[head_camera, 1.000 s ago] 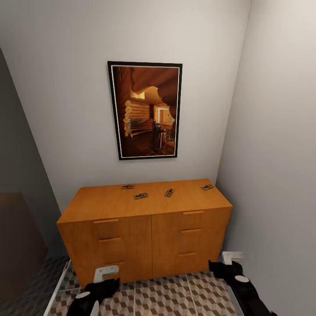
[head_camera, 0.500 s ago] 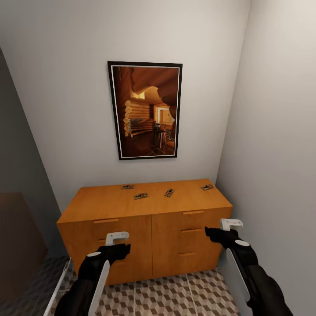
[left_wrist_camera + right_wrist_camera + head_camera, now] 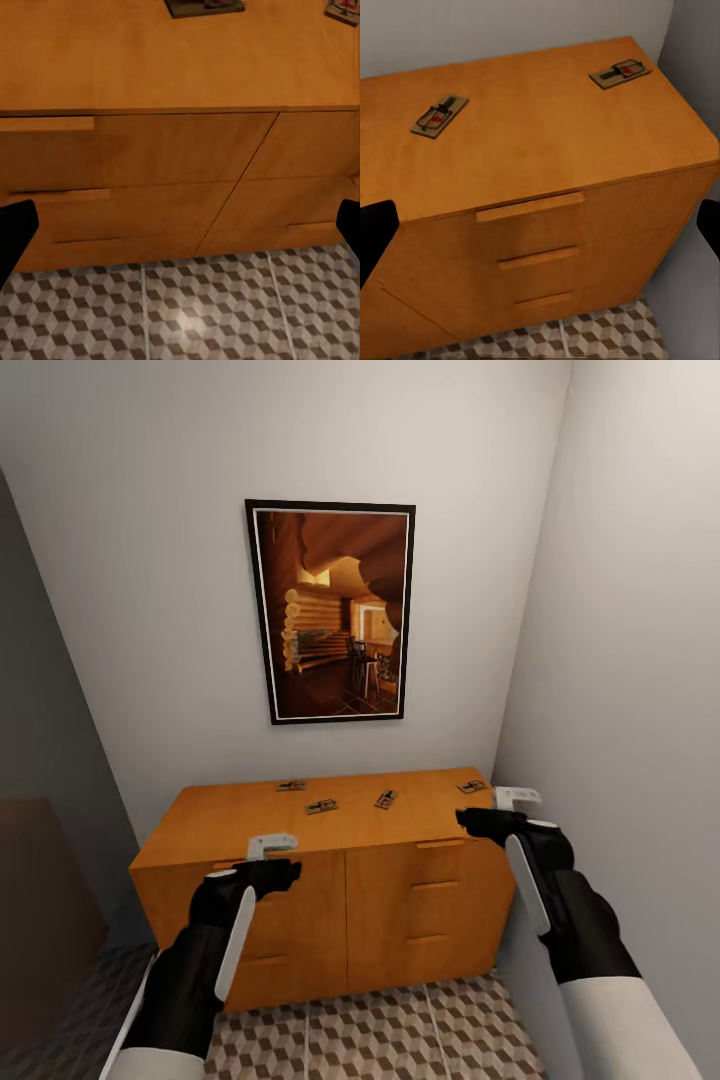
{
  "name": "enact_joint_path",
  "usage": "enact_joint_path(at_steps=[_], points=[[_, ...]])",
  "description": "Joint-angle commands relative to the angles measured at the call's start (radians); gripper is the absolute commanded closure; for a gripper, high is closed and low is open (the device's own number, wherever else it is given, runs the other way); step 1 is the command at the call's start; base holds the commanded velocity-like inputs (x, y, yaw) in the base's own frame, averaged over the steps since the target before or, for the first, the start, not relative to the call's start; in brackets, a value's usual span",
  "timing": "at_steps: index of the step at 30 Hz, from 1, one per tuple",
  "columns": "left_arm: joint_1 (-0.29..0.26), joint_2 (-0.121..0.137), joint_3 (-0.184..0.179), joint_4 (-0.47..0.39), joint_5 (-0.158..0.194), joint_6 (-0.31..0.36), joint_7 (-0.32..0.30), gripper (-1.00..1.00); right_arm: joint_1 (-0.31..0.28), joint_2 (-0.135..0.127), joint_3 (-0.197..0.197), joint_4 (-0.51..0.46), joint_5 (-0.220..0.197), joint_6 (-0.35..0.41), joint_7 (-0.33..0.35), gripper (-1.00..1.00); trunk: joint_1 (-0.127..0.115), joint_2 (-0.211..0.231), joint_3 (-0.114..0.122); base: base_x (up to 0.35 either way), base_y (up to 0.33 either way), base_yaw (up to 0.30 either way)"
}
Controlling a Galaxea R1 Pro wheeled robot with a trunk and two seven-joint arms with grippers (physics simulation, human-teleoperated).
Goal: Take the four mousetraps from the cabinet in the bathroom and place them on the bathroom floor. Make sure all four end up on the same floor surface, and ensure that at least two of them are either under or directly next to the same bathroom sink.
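Left gripper jaws apart, empty, at cabinet near-left top edge. Right gripper jaws apart, empty, at right edge, still well short of rightmost of four mousetraps. Others lie in loose row along far side of cabinet top. Bathroom floor below. Step: reaching for first trap. Next: bring right jaws over right trap, close on board edges.

Two mousetraps cut by the left wrist view's edge; cabinet likewise.
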Motion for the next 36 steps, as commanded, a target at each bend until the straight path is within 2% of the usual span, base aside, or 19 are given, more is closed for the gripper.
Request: enact_joint_path(at_steps=[1, 6, 11, 15, 30, 36], points=[[-0.003, -0.001, -0.001, 0.003, -0.001, 0.005, 0.002, -1.0, -0.006, 0.002, 0.001, 0.0, -0.017, 0.013, -0.009, -1.0, 0.0, -0.001, -0.001, 0.0, 0.0, 0.0], [-0.011, -0.001, -0.046, 0.038, -0.001, 0.007, 0.002, -1.0, -0.02, 0.01, -0.003, 0.009, -0.035, 0.049, -0.01, -1.0, 0.0, -0.001, -0.001, 0.0, 0.0, 0.0], [-0.013, -0.001, -0.116, 0.065, -0.001, 0.005, 0.003, -1.0, -0.025, 0.012, -0.002, 0.014, -0.04, 0.06, -0.01, -1.0, 0.0, -0.001, -0.001, 0.0, 0.0, 0.0], [-0.014, -0.001, -0.142, 0.083, -0.001, 0.002, 0.004, -1.0, -0.025, 0.012, -0.001, 0.015, -0.041, 0.063, -0.01, -1.0, 0.0, -0.001, -0.001, 0.0, 0.0, 0.0], [-0.015, -0.001, -0.16, 0.139, 0.0, -0.005, 0.005, -1.0, -0.026, 0.01, -0.002, 0.015, -0.035, 0.065, -0.012, -1.0, 0.0, -0.001, -0.001, 0.003, 0.0, 0.0], [-0.014, -0.001, -0.16, 0.154, -0.001, -0.006, 0.005, -1.0, -0.026, 0.01, 0.001, 0.015, -0.036, 0.065, -0.012, -1.0, 0.0, -0.001, -0.001, 0.16, 0.0, 0.0]])
